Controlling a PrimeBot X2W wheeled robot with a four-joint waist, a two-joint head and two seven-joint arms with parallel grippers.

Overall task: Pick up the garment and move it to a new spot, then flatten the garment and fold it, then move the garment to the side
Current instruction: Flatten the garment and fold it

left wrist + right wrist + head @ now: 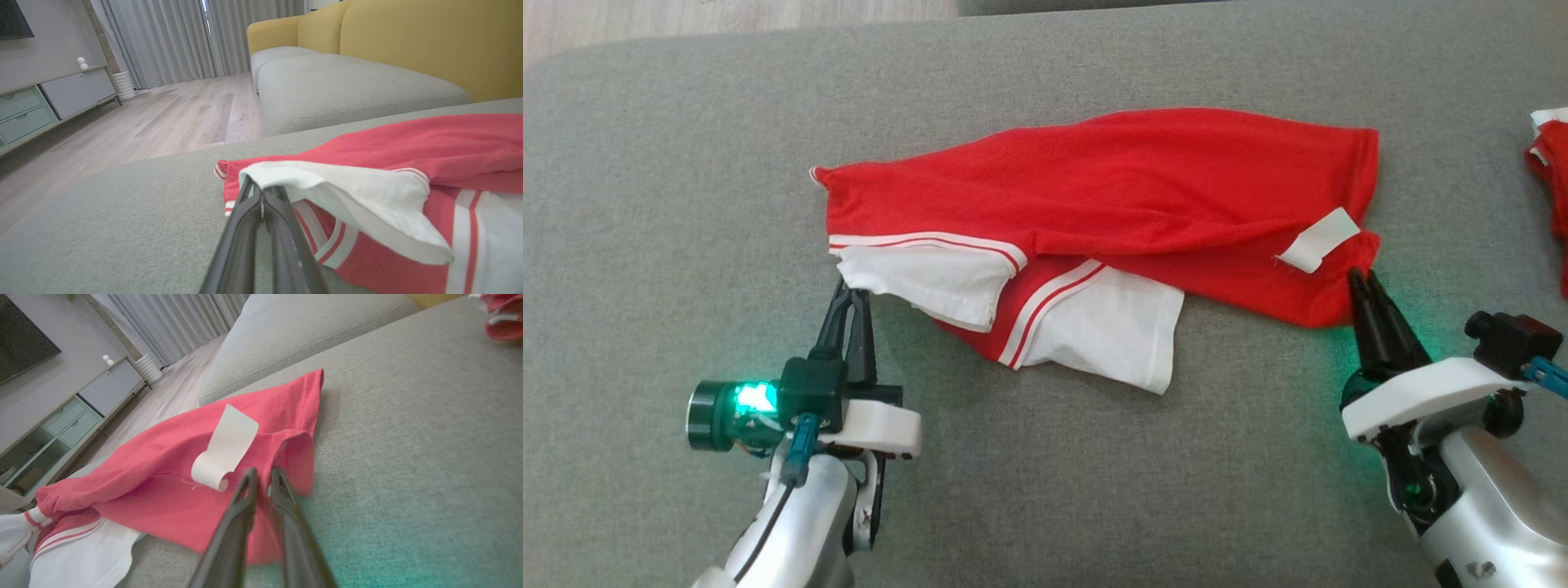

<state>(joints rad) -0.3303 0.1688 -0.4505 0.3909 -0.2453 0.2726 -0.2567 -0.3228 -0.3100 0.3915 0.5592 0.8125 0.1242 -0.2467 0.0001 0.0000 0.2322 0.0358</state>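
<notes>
Starting with the biggest thing: the grey sofa cushion (686, 204) is broad, flat and matt, so I expect cloth to drag on it rather than slide. Near its middle, running across in front of me, lies the red-and-white shirt (1111, 180). It is spread out but not flat, with a long ridge along the red body.

I judge it light, thin and wholly limp (a mesh-like knit, by the look of it). It will sag between any two holds and bunch if pushed, so it wants pulling by its edges from two points well apart.

A second red garment (1553, 163) sits at the cushion's right edge, well apart from mine. The white sleeve (915, 282) at the shirt's left end is crumpled.

My left gripper (848, 287) has its jaws pressed together on that sleeve's edge, which drapes over my tips in the left wrist view. My right gripper (1364, 278) sits at the red hem corner on the opposite end, jaws narrow with a thin slit between them. Whether cloth is caught there I cannot tell, as the jaws are still closing.

Hemmed corners look like the best holds, being doubled and stitched. The curled white care label (1319, 239) just beside my right tips seems too flimsy to pull by.
</notes>
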